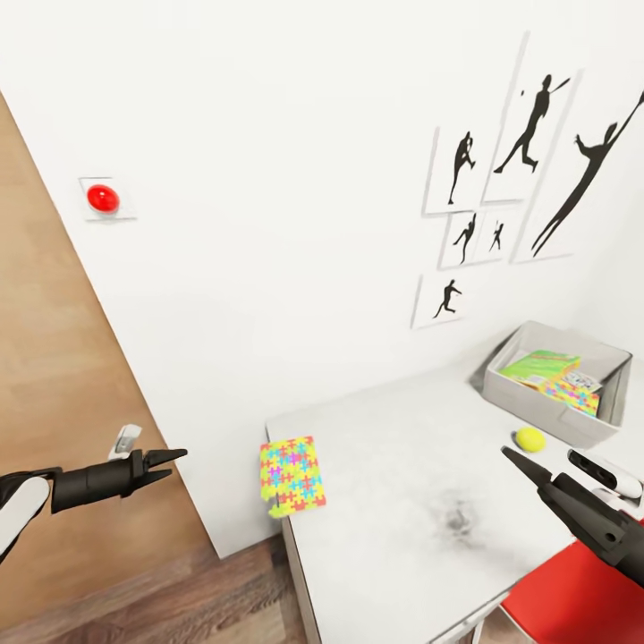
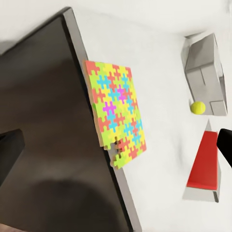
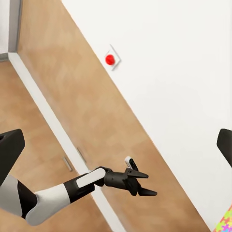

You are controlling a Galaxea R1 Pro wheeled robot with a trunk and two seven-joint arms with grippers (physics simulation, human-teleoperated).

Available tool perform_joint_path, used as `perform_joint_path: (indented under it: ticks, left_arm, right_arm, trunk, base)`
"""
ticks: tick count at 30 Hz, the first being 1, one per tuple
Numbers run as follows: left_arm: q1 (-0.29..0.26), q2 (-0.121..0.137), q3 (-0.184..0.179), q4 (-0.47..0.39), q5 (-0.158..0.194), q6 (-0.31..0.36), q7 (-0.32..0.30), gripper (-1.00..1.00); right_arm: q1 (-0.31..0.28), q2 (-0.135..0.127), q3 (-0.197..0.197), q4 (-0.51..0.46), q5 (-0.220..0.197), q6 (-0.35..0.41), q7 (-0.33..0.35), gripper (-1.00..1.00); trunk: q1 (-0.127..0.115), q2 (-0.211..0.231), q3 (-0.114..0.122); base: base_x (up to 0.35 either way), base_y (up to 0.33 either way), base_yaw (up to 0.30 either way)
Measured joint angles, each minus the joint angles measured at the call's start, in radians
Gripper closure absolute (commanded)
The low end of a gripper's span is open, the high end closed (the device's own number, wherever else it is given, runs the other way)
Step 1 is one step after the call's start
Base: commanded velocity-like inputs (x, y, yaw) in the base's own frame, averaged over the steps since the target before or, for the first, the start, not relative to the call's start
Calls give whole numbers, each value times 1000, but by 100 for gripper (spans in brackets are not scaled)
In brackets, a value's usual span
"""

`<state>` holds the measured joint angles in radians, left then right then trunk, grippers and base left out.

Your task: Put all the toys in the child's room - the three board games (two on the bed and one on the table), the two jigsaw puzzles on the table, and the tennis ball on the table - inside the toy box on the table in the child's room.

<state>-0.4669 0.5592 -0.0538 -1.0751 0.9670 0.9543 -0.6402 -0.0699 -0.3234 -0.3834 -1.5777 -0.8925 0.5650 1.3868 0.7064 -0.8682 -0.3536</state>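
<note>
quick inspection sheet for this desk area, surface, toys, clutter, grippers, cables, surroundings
surface: light grey table, dark smudge near its middle
job's things: jigsaw puzzle overhanging the table's left edge; tennis ball on the table in front of the toy box; printed toys lie inside the box
clutter: nothing seen
grippers: left gripper off the table's left side, holding nothing; right gripper over the table near the ball, holding nothing
cables: nothing seen
surroundings: red button on the white wall, silhouette pictures, red chair

jigsaw puzzle (image 1: 292, 477): yellow, green, red, blue | tennis ball (image 1: 529, 438): yellow-green | toy box (image 1: 556, 410): grey
</note>
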Motion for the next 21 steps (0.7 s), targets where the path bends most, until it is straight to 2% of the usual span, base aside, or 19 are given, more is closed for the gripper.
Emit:
perform_joint_path:
  ticks: [21]
  left_arm:
    - [0, 0, -1, -1, 2, -1, 0, -100]
  right_arm:
    - [0, 0, 0, 0, 0, 0, 0, -100]
  trunk:
    - [0, 0, 3]
  base:
    - [16, 1, 0]
